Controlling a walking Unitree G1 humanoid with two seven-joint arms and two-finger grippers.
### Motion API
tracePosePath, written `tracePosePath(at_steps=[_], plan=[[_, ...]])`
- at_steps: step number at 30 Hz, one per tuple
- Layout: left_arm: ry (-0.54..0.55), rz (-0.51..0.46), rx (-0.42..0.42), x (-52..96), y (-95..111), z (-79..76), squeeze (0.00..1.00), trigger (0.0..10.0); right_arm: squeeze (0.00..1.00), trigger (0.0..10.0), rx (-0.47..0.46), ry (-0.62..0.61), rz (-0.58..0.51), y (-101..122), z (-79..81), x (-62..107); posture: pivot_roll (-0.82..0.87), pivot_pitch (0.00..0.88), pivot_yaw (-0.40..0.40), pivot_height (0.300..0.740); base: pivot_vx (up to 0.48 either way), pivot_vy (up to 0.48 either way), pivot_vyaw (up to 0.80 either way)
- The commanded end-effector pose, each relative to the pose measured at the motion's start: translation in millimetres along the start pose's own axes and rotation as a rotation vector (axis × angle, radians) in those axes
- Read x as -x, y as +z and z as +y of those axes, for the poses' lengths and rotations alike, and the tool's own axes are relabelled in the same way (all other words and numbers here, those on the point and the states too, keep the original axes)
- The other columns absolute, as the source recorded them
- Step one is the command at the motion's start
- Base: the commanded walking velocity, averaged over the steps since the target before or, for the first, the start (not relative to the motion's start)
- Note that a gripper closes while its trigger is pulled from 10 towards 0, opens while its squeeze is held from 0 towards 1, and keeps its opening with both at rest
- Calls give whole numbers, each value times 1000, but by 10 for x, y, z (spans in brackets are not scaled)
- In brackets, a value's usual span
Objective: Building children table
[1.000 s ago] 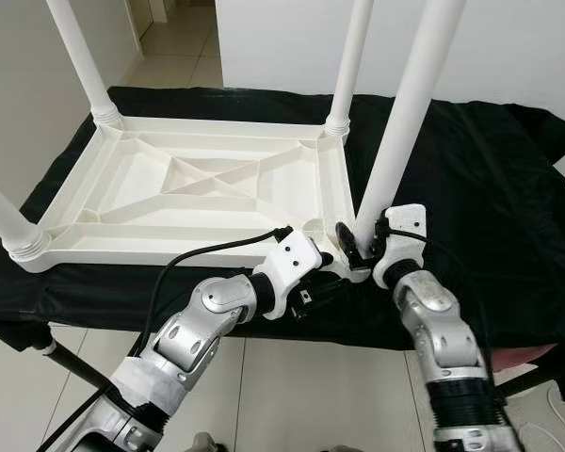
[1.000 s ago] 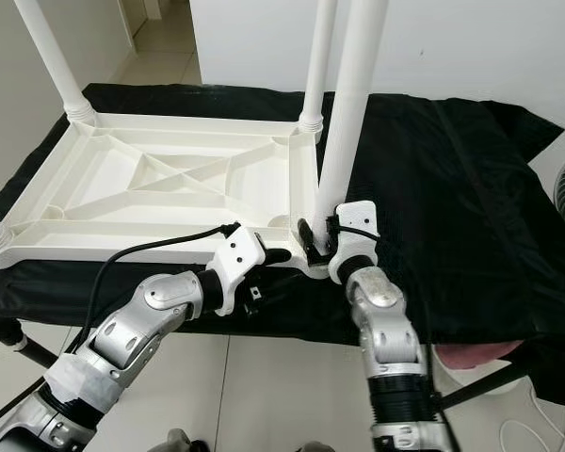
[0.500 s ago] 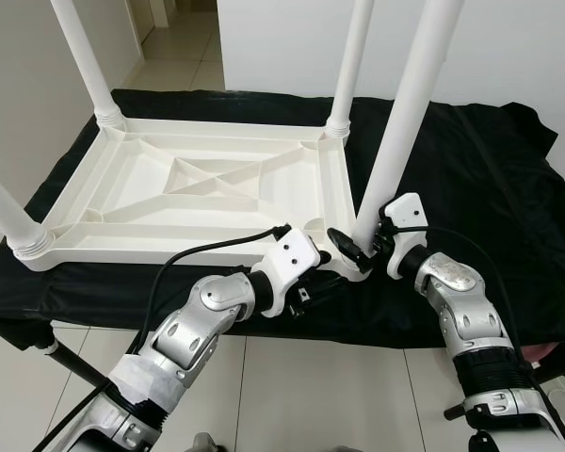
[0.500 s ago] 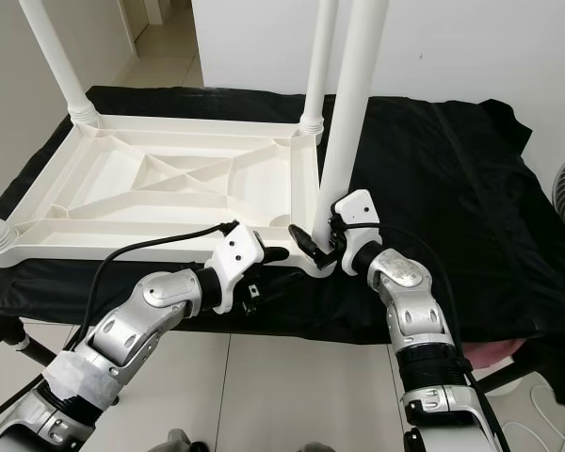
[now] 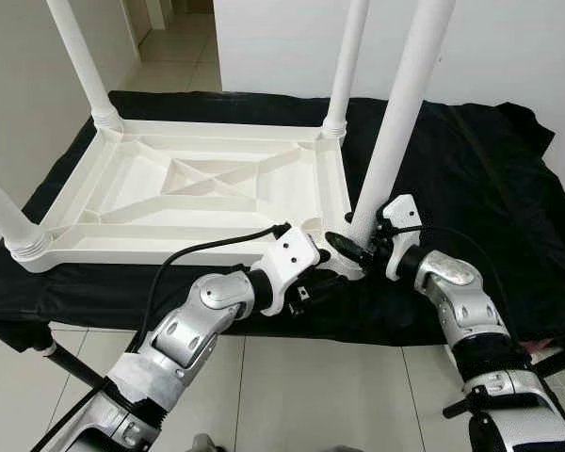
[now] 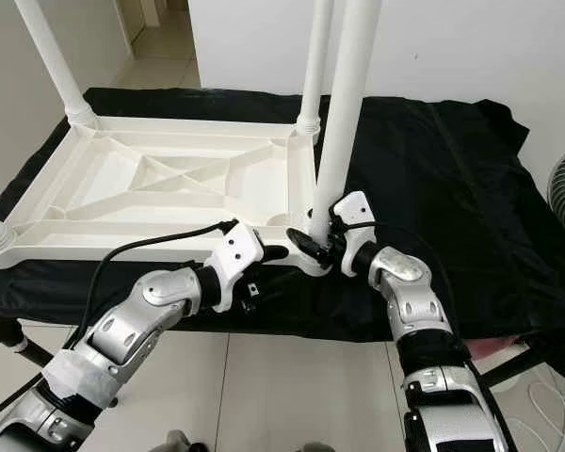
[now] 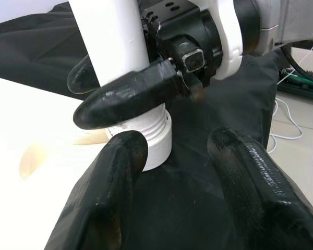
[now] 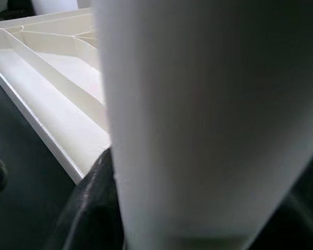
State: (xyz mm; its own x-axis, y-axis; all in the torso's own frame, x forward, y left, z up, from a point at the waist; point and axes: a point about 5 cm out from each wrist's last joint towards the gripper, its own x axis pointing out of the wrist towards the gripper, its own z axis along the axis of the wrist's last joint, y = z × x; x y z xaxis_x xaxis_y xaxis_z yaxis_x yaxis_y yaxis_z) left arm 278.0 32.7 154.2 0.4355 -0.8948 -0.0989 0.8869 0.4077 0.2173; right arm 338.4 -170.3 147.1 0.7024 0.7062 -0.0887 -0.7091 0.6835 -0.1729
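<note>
R gripper [image 5: 350, 248] clamped on near-right leg [image 5: 395, 122] just above threaded collar at corner socket. L gripper [image 7: 182, 172] beside it, fingers spread, gripping nothing, tips near tabletop's front edge. White plastic tabletop [image 5: 132, 202] lay upside down on black cloth [image 5: 480, 169], ribbed underside w/ X bracing up. Three more legs upright at other corners.

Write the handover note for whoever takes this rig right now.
Right gripper: shut on the base of the near right leg, at its corner socket.
Left gripper: open, at the tabletop's near edge beside that corner.
Tabletop: upside down on the black cloth.
Done: all four legs stand upright in their corners.
Left: check that the near right leg is fully seated, then turn the table over.
</note>
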Motion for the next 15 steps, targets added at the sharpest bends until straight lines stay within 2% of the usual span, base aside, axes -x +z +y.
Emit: tracePosePath(at_steps=[1, 5, 6, 15], plan=[[-86, 2, 8, 15, -12, -52, 0, 10000, 0, 0, -15, 38, 12, -64, 43, -10, -121, 37, 40, 740, 0, 0, 0], [-89, 1, 9, 11, -11, -54, 0, 10000, 0, 0, -18, 51, 6, -93, 36, -2, -123, 38, 39, 740, 0, 0, 0], [-89, 1, 9, 10, -11, -54, 0, 10000, 0, 10000, -29, 19, 1, -105, 32, 0, -123, 38, 39, 740, 0, 0, 0], [-90, 0, 9, 7, -12, -62, 0, 10000, 0, 10000, -56, -79, -12, -93, 44, 9, -126, 39, 35, 740, 0, 0, 0]])
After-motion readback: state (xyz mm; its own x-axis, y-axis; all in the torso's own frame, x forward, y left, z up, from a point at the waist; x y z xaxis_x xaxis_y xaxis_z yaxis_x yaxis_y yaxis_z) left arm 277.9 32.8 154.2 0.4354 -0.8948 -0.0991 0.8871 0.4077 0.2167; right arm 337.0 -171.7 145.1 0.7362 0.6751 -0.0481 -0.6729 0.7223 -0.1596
